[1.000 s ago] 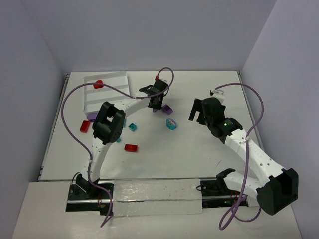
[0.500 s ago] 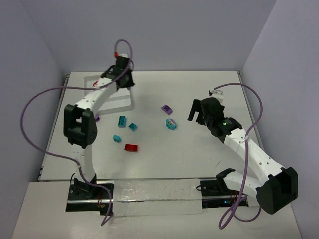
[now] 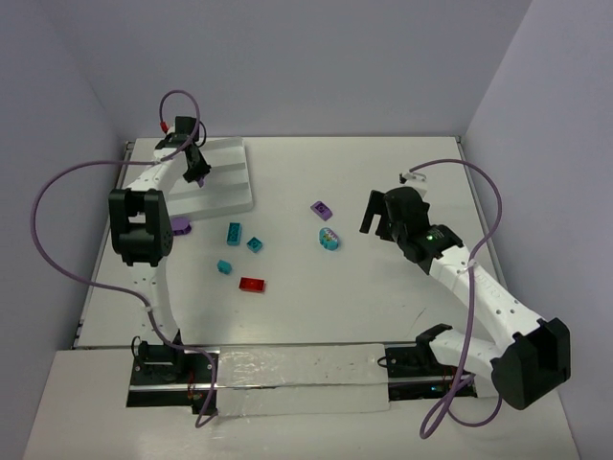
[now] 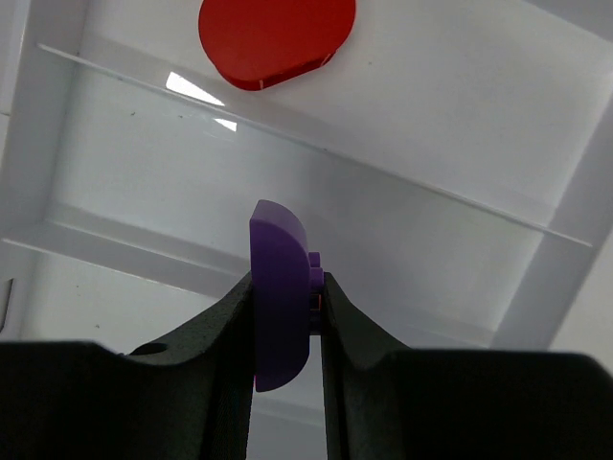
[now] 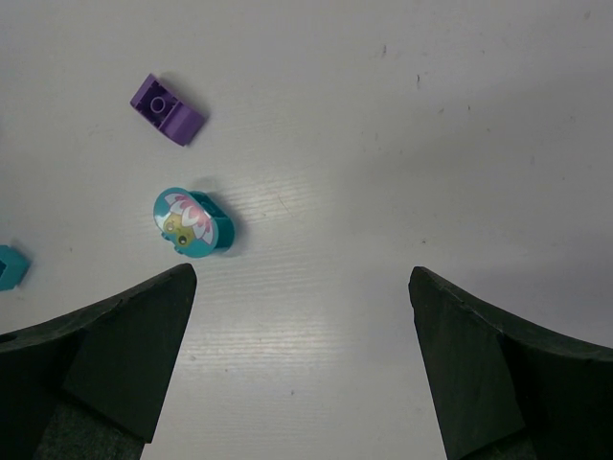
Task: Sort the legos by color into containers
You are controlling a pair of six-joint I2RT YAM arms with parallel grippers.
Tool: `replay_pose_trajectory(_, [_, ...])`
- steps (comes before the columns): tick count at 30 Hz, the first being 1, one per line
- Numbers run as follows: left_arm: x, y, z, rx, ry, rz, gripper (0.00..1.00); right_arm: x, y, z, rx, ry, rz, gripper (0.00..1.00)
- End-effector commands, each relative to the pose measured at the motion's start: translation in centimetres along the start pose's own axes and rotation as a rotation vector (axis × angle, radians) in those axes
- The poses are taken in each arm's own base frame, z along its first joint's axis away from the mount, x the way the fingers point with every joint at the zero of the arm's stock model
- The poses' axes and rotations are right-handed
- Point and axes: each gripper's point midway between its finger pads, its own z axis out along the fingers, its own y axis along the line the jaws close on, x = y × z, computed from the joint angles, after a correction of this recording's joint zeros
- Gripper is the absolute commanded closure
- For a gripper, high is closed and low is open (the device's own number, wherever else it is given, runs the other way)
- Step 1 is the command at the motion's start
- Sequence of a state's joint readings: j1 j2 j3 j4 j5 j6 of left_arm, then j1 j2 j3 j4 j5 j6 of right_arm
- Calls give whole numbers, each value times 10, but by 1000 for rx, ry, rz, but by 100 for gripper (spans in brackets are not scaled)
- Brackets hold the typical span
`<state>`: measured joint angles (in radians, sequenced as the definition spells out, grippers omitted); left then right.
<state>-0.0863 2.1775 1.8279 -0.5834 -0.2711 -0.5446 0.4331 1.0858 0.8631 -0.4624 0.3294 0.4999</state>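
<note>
My left gripper hangs over the white ribbed tray at the back left. In the left wrist view the left gripper is shut on a purple brick, held on edge above a tray compartment. A red piece lies one compartment further on. My right gripper stands open above the table right of centre. Ahead of the left-hand finger of the right gripper lie a rounded teal-and-purple piece and a purple brick.
Loose on the table lie three teal bricks, a red brick and a purple brick by the left arm's elbow. A long clear strip with black clamps runs along the near edge.
The left arm has swung from the middle of the table to the back left, over the tray, with a purple brick in its jaws. The right arm has stayed put.
</note>
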Motion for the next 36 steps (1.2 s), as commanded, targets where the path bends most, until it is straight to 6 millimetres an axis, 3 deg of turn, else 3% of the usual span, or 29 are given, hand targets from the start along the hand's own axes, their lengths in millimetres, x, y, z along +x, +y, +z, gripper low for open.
replay_pose_trajectory(1, [-22, 0, 3, -1, -37, -50, 99, -7, 4, 6, 2, -30, -6, 0])
replay_pose_trajectory(7, [-8, 8, 14, -2, -11, -74, 89, -10, 5, 7, 8, -32, -15, 0])
replay_pose_trajectory(9, [-6, 9, 15, -7, -9, -78, 69, -11, 5, 6, 8, -34, -17, 0])
replay_pose_trajectory(10, [-6, 9, 15, -7, -8, -78, 67, -10, 4, 6, 9, -33, -18, 0])
replay_pose_trajectory(12, [-7, 8, 13, -1, -13, -82, 40, -11, 4, 6, 12, -36, -17, 0])
replay_pose_trajectory(16, [-18, 5, -1, 21, -34, -86, 22, -9, 4, 5, 9, -32, -14, 0])
replay_pose_trajectory(18, [-23, 3, -8, 31, -45, -88, 20, -10, 4, 4, 5, -35, -10, 0])
replay_pose_trajectory(21, [-41, 0, -41, 69, -94, -100, 19, -12, 5, 1, -2, -39, -5, 0])
replay_pose_trajectory(24, [-39, 6, -63, 66, -120, -93, 20, -14, 5, -2, -9, -47, 1, 0])
replay_pose_trajectory(27, [-41, 19, -101, 63, -178, -121, 20, -16, 6, -5, -18, -55, 5, 0])
replay_pose_trajectory(32, [1, 71, -121, -110, -155, -255, 23, -16, 11, -5, -43, -51, 11, 0])
replay_pose_trajectory(36, [37, 96, -112, -220, -101, -324, 21, -16, 14, -7, -61, -53, 9, 0])
